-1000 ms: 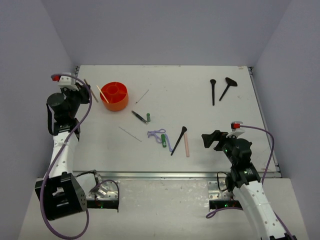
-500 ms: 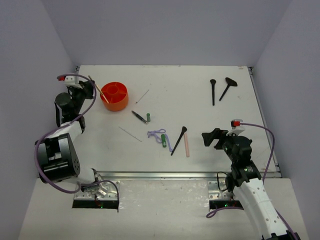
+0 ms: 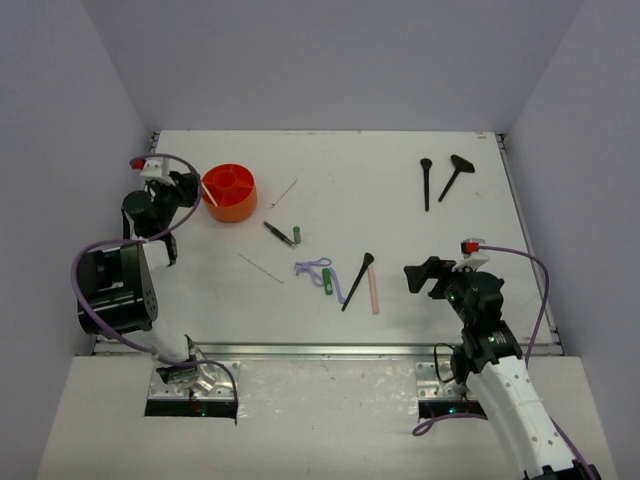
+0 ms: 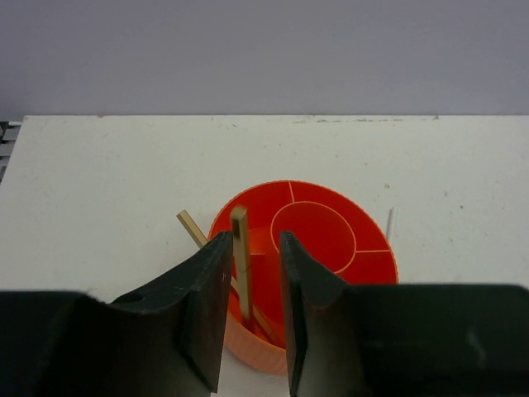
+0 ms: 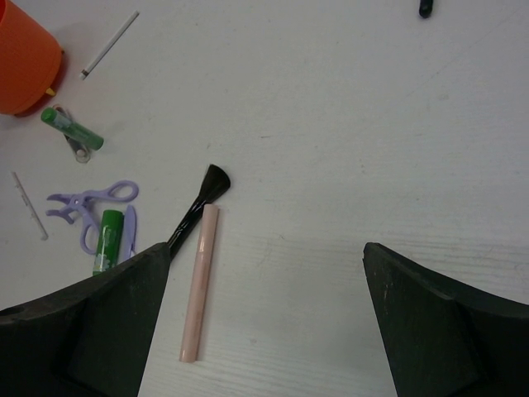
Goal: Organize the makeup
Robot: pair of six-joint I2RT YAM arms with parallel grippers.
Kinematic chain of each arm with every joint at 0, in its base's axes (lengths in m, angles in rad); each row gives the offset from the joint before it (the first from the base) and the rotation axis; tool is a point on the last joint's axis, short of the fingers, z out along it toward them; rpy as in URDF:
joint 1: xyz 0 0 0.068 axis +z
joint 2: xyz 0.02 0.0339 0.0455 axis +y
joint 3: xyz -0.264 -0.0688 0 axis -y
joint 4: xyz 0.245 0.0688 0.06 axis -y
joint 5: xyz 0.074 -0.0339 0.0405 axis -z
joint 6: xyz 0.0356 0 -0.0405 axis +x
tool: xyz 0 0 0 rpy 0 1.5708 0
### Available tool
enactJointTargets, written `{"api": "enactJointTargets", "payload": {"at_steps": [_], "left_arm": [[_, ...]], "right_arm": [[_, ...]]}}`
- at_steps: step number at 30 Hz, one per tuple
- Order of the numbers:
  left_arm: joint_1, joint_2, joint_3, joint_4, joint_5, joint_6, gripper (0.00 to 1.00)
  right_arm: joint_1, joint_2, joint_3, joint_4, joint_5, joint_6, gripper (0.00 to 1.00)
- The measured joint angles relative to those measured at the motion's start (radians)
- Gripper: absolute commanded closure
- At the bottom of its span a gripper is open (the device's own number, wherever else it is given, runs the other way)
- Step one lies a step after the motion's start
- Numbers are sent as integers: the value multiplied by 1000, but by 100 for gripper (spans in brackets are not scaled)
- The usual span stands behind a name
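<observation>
Early on: L gripper point(image 4: 254, 246) releases a pale stick point(image 4: 240, 236) over orange tub point(image 4: 335, 240), R gripper point(image 5: 264, 248) wide & empty, brushes point(image 3: 426, 184), pink stick point(image 5: 199, 281) etc loose on table point(image 3: 400, 230)

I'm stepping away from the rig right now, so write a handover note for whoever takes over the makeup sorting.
Left gripper: over the orange tub, a pale stick upright between its fingers, lower end inside the tub; being released.
Right gripper: open, empty, above the table near the pink stick.
Done: a second stick leans in the tub.
Left, all lying on the table: pink stick, black brush beside it, two more brushes far right, green tubes, lilac looped tool, dark pencil, two thin sticks.
</observation>
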Motion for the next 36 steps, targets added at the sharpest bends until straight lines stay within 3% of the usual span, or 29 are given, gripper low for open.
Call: {"api": "enactJointTargets", "payload": {"at_steps": [4,7,15,19,22,25,31,36], "left_arm": [[-3,2,-4,-1,6,16,52],[-3,-4,-4,-12,8,21,46],[-3,-185,14,-151,8,28,42],[-8,-296,99,-337,75,106,35],[-28,-357,185,-520,166,228,34],[-80,-397,229,-733,223,414,25],[-382,-432,165,-1137,141,832,10],[-489,-348,152,-1325,41,1046,4]], "right_arm": [[0,-8,1,-2,0,-12,1],[0,-13,5,-5,-2,-18,1],[0,-18,20,-17,-4,-38,1],[0,-22,21,-28,-5,-50,1],[0,-21,26,-49,-8,-64,1],[0,-14,36,-62,-24,-69,1],[0,33,54,-62,-77,-74,1],[0,47,56,-66,-112,-74,1]]}}
